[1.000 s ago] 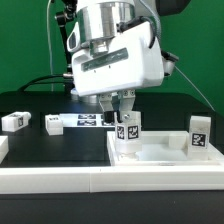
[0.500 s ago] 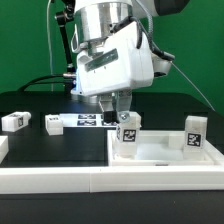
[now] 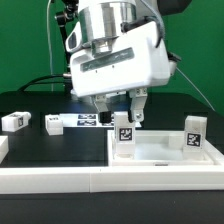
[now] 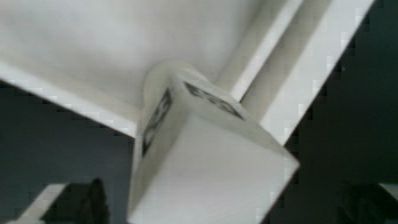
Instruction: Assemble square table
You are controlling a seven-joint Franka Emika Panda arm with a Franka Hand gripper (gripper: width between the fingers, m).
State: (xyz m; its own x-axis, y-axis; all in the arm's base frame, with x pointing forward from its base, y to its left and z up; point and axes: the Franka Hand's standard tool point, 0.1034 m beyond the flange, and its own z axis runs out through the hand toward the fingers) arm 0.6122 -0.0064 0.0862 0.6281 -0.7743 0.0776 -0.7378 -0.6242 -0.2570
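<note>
gripper (image 3: 126,110): jaws spread, nothing clamped. one finger (image 3: 139,104) hangs on each side of the upright leg (image 3: 125,133), tips about level with its top. the exterior view is too coarse to say whether either pad grazes the leg, but i judge it released.

in the wrist view the same leg (image 4: 210,150) fills the frame, tag face showing, standing against the raised rim in a corner of the table top (image 3: 165,154).

outward: a second leg (image 3: 194,133) stands upright at the corner of the table top toward the exterior view's right, well apart from the first. one loose leg (image 3: 14,121) and a further loose leg (image 3: 52,123) lie on the black table toward the exterior view's left. the marker board (image 3: 86,121) lies flat between them and the gripper. the border wall (image 3: 50,181) runs along the front.

handling, as judgement:
- legs are small, rigid white plastic blocks, so probably very light. they will not deform, but smooth faces may slip or twist in the pads.
- take a leg across two opposite flat sides, near the upper half, pads square to the faces. a skewed pinch would likely tip it.
- a freestanding leg looks easy to knock over, so lift clear straight up.
- the table top is a stiff, broad tray, too wide to span. its rim is the only hold, and the border wall braces it.
</note>
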